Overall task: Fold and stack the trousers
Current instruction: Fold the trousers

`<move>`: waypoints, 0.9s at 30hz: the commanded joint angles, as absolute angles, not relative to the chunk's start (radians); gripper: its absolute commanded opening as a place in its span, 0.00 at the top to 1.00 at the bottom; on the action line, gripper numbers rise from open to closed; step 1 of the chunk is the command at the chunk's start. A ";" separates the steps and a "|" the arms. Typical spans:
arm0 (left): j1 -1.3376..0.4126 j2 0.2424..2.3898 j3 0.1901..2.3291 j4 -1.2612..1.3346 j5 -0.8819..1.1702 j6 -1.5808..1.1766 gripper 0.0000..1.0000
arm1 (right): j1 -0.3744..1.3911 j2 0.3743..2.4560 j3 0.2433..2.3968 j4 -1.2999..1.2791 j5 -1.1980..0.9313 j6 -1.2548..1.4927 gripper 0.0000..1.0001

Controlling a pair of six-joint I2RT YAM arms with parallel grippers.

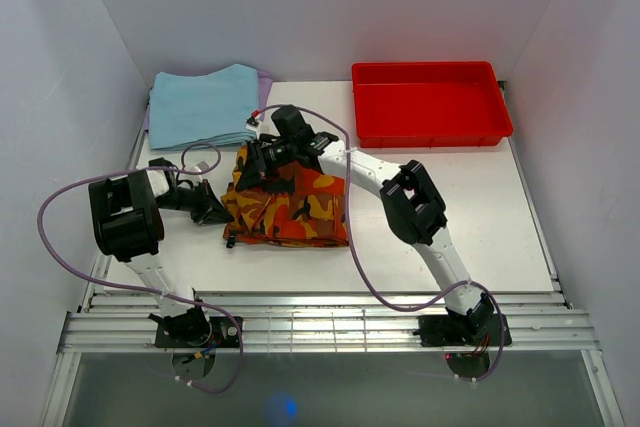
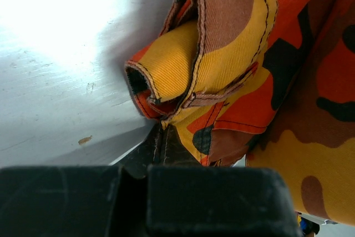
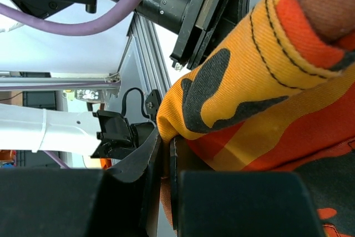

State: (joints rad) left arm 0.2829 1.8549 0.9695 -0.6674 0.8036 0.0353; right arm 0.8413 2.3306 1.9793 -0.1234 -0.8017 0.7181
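Left end effector (image 1: 222, 215) and right end effector (image 1: 248, 165) clench trousers (image 1: 300, 212); white table (image 1: 480, 207), walls (image 1: 330, 7).

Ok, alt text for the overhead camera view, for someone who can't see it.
From above, two robot arms pinch bunched orange camouflage trousers on a white table: the left gripper at their left edge, the right gripper at their far-left corner. A folded light blue cloth lies far left, a red tray far right.

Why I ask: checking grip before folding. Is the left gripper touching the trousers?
Touching. Left wrist view: the left gripper is shut on the trousers, cloth pinched between its jaws.
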 commanded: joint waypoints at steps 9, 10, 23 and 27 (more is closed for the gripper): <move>0.270 1.841 0.936 -0.644 0.686 0.054 1.00 | 0.868 2.379 2.026 -0.028 -0.830 0.793 0.92; 0.271 1.835 0.937 -0.643 0.681 0.051 1.00 | 0.868 2.381 2.025 -0.029 -0.830 0.795 0.92; 0.374 1.781 0.948 -0.664 0.779 0.060 0.66 | 0.870 2.388 2.033 0.032 -0.851 0.824 0.85; 0.448 1.758 0.946 -0.664 0.839 0.051 0.49 | 0.871 2.384 2.033 0.064 -0.870 0.839 0.78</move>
State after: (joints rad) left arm 0.3923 1.8126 0.9543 -0.6819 0.8204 0.0364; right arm 0.8585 2.3875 1.9888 -0.0261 -0.8204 0.8124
